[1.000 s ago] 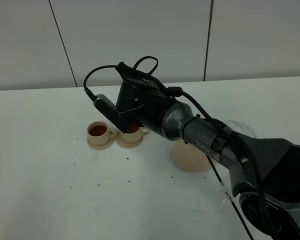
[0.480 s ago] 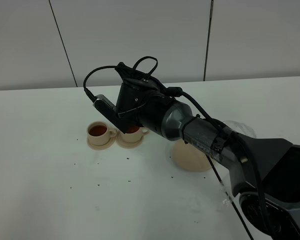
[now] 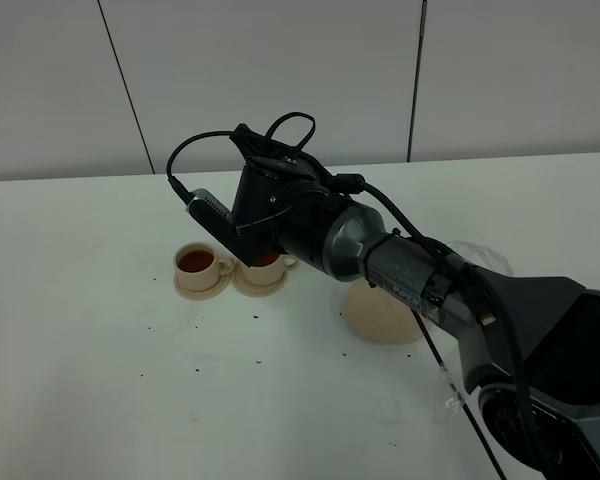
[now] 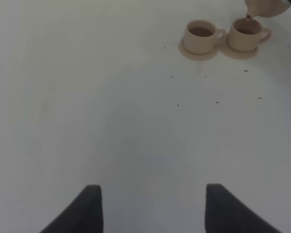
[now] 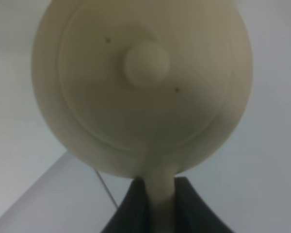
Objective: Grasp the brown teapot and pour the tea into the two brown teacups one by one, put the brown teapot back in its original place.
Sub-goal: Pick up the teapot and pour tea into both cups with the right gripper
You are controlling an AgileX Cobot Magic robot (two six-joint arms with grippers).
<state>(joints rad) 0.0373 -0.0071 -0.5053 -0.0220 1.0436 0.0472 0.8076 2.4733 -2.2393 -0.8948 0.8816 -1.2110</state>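
Observation:
My right gripper (image 5: 160, 196) is shut on the loop handle of the brown teapot (image 5: 143, 82), whose domed lid and knob fill the right wrist view. The teapot is tilted, with its spout (image 4: 262, 7) just above the right-hand teacup (image 4: 244, 35). The other teacup (image 4: 200, 35) stands beside it. Both cups hold dark tea and sit on small saucers (image 3: 200, 285). In the high view the right arm (image 3: 380, 255) hides the teapot and part of the second cup (image 3: 268, 262). The wide saucer (image 3: 385, 315) lies bare on the table. My left gripper (image 4: 153, 211) is open and empty.
Small dark specks (image 3: 255, 318) are scattered over the white table (image 3: 100, 380) around the cups. A crumpled clear plastic piece (image 3: 485, 255) lies behind the right arm. A grey panelled wall (image 3: 280, 70) stands behind the table.

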